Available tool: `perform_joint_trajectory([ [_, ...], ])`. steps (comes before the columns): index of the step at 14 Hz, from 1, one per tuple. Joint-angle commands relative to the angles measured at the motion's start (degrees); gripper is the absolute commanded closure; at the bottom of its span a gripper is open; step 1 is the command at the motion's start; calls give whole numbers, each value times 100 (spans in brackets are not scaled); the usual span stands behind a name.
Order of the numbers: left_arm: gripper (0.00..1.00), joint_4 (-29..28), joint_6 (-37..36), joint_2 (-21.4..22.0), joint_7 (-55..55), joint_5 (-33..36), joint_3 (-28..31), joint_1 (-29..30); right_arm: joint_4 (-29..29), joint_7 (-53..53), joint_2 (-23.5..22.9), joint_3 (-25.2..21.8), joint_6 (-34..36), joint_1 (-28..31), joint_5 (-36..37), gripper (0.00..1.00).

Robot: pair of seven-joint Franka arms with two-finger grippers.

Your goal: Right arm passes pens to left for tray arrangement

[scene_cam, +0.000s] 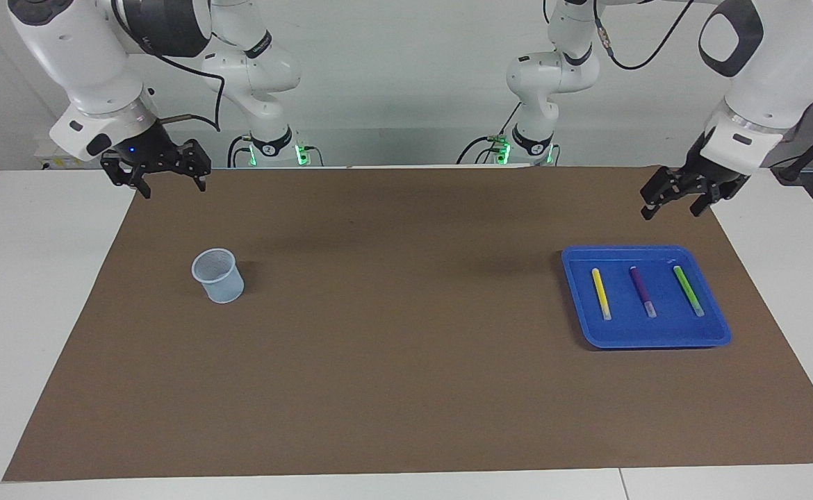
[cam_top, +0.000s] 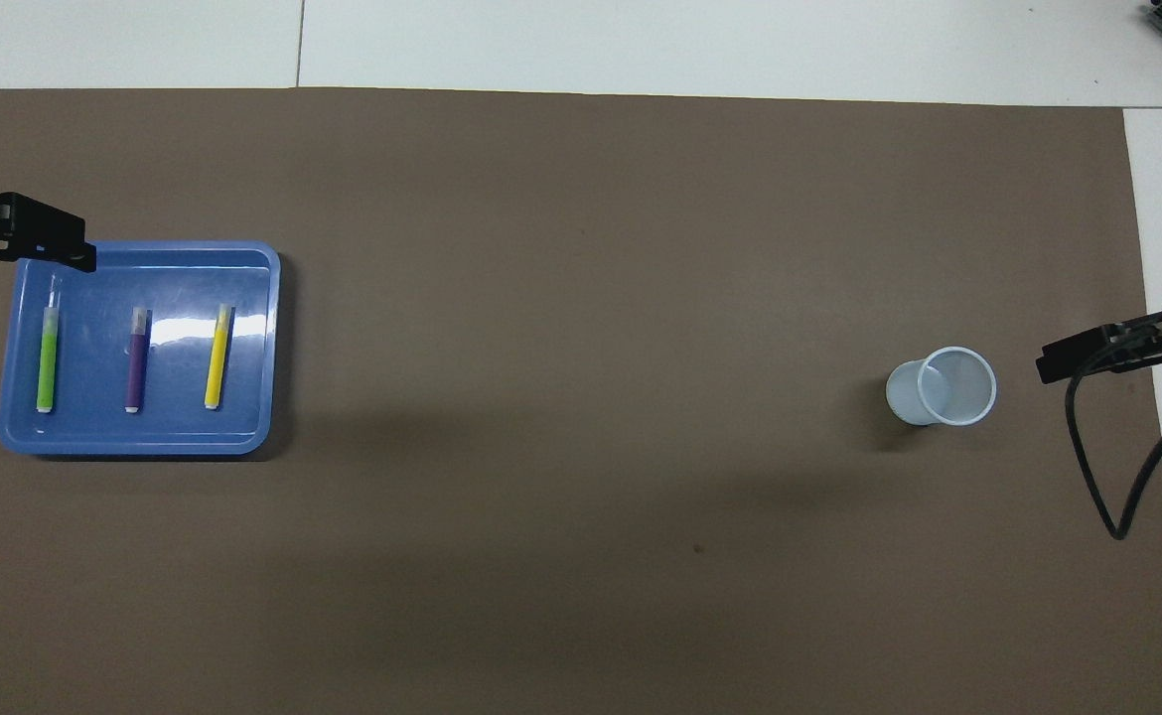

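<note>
The blue tray (scene_cam: 657, 339) lies on the brown mat toward the left arm's end of the table. Three pens lie side by side in it, apart from each other: yellow (scene_cam: 601, 293), purple (scene_cam: 643, 292) and green (scene_cam: 688, 290). In the overhead view they show as green (cam_top: 47, 362), purple (cam_top: 135, 365) and yellow (cam_top: 215, 362) in the tray (cam_top: 144, 248). My left gripper (scene_cam: 672, 210) hangs open and empty, raised over the mat beside the tray. My right gripper (scene_cam: 171, 186), with its blue light, hangs open and empty over the mat's corner at the right arm's end.
A small translucent pale-blue cup (scene_cam: 219, 276) stands upright on the mat toward the right arm's end, also seen from above (cam_top: 944, 387). The brown mat (scene_cam: 392, 333) covers most of the white table. A black cable loops from the right arm (cam_top: 1097, 487).
</note>
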State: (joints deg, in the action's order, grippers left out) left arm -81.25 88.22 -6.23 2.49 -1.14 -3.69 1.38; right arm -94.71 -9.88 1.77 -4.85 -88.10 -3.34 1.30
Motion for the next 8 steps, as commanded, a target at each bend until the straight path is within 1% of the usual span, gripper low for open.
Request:
perform_joint_trajectory([
  [1, 0, -58, -435, 288, 68, 262, 79, -217, -135, 118, 122, 55, -58, 35, 45, 0],
  [4, 0, -66, -630, 411, 67, 316, 79, -323, -135, 118, 122, 63, -49, 35, 54, 0],
  [8, 0, -110, -858, 578, 50, 413, 79, -323, -144, 118, 140, 72, -49, 35, 45, 0],
])
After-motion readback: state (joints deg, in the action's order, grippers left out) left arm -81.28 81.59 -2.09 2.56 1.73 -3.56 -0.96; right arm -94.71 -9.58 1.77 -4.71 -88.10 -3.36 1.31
